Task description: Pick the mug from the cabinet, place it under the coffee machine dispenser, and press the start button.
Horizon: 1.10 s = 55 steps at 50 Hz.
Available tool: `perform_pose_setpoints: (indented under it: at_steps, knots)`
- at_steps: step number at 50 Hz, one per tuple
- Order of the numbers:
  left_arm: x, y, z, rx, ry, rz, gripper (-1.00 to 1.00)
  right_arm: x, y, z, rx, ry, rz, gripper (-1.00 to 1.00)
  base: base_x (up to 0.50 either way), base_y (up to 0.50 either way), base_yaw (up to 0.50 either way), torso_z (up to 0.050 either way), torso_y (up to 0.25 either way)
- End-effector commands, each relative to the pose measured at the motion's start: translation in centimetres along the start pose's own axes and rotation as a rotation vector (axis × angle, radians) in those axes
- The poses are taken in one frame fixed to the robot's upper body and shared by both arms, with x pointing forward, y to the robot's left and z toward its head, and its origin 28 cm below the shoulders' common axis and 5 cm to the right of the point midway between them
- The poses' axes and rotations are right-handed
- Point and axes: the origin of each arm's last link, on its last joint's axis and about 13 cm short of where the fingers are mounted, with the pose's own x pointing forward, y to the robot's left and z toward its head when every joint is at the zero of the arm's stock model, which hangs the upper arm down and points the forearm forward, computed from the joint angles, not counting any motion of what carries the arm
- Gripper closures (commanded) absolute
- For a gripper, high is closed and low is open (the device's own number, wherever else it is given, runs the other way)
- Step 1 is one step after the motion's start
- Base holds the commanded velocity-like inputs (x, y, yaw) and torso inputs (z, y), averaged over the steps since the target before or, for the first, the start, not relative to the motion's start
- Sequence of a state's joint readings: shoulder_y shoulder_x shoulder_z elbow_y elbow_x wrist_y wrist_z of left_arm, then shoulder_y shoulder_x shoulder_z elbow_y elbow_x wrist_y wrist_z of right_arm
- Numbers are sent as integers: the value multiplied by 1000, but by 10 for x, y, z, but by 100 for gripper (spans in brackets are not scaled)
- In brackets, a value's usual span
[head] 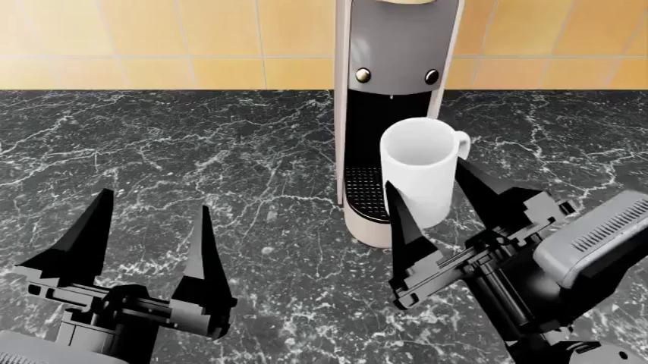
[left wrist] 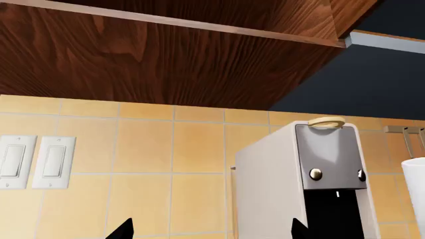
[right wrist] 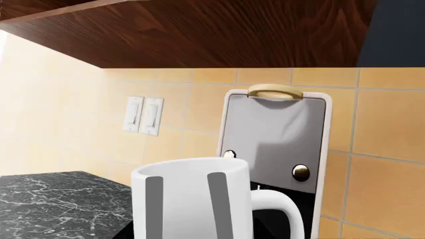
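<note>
right jaws clasping the mug (head: 417, 178) upright, just right of and before the coffee machine dispenser (head: 397, 83) recess; left jaws released.

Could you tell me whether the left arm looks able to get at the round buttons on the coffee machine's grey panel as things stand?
Probably yes: the left gripper is open and empty over bare counter, and nothing lies between it and the buttons. The mug in the right gripper sits lower, before the recess.
</note>
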State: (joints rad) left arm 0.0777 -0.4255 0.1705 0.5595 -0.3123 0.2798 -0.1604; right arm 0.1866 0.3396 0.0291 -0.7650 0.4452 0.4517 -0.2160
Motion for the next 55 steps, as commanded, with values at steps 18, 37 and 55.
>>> perform_pose_setpoints:
  at_steps: [18, 37, 55]
  knots:
    - [-3, 0, 1, -53, 47, 11, -100, 29, -10, -22, -8, 46, -51, 100, 0, 0, 0, -20, 0]
    - [-3, 0, 5, -97, 19, 7, -100, 35, -16, -19, -17, 51, -74, 100, 0, 0, 0, -21, 0]
    - [-3, 0, 6, -107, 10, -4, -100, 53, -21, -31, 4, 81, -47, 100, 0, 0, 0, 0, 0]
